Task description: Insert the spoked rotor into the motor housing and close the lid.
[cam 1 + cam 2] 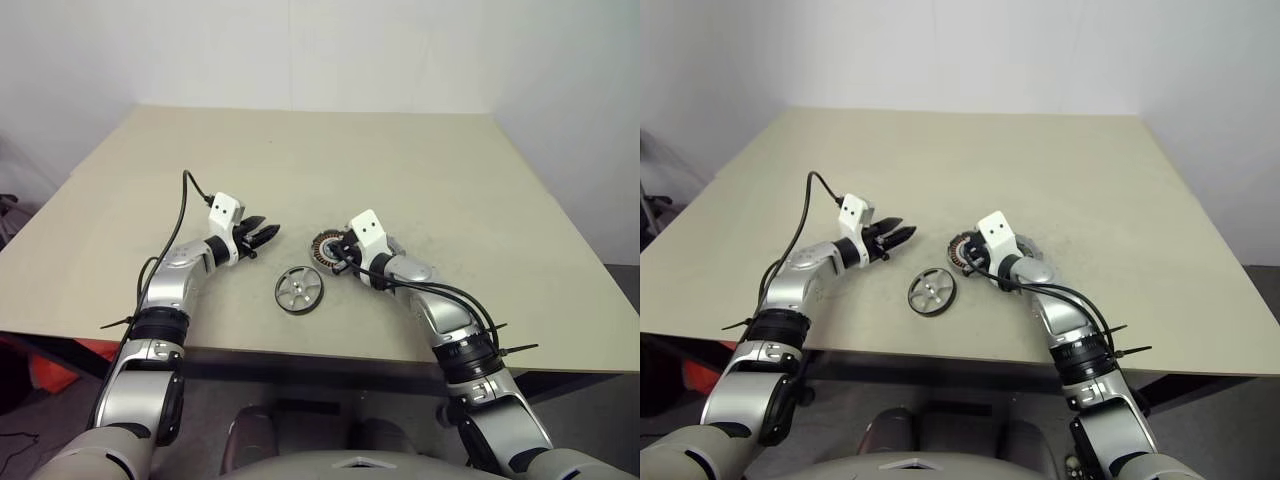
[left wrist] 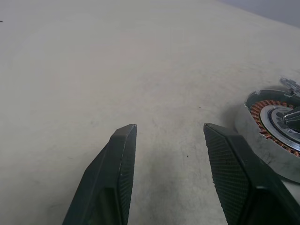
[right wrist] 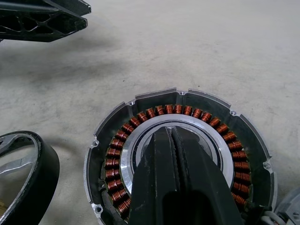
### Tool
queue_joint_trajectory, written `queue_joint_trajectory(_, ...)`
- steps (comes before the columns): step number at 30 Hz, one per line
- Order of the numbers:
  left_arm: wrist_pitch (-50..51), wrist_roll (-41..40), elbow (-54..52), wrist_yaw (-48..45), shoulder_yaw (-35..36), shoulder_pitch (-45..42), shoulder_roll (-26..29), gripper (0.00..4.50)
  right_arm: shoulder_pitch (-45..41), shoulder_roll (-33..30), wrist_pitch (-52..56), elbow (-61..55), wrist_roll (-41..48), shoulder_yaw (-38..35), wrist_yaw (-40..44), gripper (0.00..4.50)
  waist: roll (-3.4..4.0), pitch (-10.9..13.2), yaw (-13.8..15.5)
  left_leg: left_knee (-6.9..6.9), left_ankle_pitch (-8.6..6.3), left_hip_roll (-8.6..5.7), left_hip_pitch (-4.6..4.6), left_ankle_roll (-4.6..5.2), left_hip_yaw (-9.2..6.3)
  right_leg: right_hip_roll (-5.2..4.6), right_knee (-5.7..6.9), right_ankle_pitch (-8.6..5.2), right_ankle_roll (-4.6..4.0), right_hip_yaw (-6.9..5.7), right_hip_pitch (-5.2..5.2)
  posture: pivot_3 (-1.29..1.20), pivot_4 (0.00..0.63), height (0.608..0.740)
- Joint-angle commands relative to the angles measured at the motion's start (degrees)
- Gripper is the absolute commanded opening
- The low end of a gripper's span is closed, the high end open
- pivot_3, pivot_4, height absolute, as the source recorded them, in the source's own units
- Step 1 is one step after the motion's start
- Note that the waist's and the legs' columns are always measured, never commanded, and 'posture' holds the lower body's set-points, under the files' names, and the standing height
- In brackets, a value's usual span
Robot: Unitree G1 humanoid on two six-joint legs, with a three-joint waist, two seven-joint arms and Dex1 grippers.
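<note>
- While the motor housing (image 3: 180,157) sits flat on the tabletop (image 1: 420,170) with its copper windings facing up, the right end effector (image 3: 172,133) reaches at a slant to its central hub, fingers pressed together and gripping nothing
- The spoked rotor (image 1: 299,290) lies flat just beside the housing, on the side nearer the robot and toward the robot's left; its axis points straight up, as the housing's does, and being round it has no long axis to line up
- The left end effector (image 1: 262,236) hovers to the housing's left, fingers spread apart and empty, pointing across toward the housing; the rotor lies just off its tips, nearer the robot
- Judged from this layout, the rotor is about equally near both arms, but the left one is already spread to take it, so the pick looks like its job
- The lid cannot be placed for certain; a grey edge shows just beside the housing in the right wrist view
</note>
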Motion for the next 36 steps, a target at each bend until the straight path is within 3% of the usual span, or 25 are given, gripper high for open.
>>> queue_joint_trajectory(1,-0.46,-0.45,-2.17,0.22,-0.13,0.09,0.11,2.43,-0.61,-0.77,-0.14,-2.35,-0.12,-1.30,0.00,0.02,0.00,0.00,0.02,0.00,0.00,0.00,0.00,0.00,0.00,0.00,0.01,0.00,0.00,0.00,0.00,0.00,0.000,0.740)
queue_joint_trajectory(9,-0.57,-0.50,-2.06,0.27,-0.42,0.23,-0.12,2.43,-2.82,-2.14,1.77,-7.12,0.89,-3.21,0.51,0.02,0.00,0.00,0.02,-0.02,-0.01,0.01,-0.03,0.01,0.00,0.02,0.00,0.00,0.00,0.00,-0.04,0.00,0.000,0.740)
queue_joint_trajectory(21,-0.44,-0.65,-2.64,0.61,-0.16,0.65,0.32,2.43,-1.00,0.01,-0.42,2.19,-1.41,-1.10,-0.51,0.02,-0.01,0.00,-0.04,-0.02,-0.01,0.01,-0.01,0.01,0.00,0.01,-0.01,0.00,-0.01,0.00,-0.02,0.00,0.000,0.740)
queue_joint_trajectory(27,-0.47,-0.66,-2.72,0.74,-0.11,1.00,0.39,2.43,-1.29,-2.82,1.35,-6.49,0.85,-3.09,2.22,0.02,0.00,0.00,0.01,-0.01,0.00,0.00,-0.01,0.01,0.00,0.01,-0.01,0.00,0.00,0.00,-0.01,0.00,0.000,0.740)
queue_joint_trajectory(36,-1.01,-0.58,-1.60,0.64,-0.39,0.53,-0.16,2.43,0.73,-12.08,5.89,-20.14,5.32,-3.96,11.20,0.02,-0.01,0.00,0.16,-0.02,-0.01,0.00,-0.02,0.03,0.00,0.01,-0.03,0.00,0.01,0.00,-0.01,0.00,0.000,0.740)
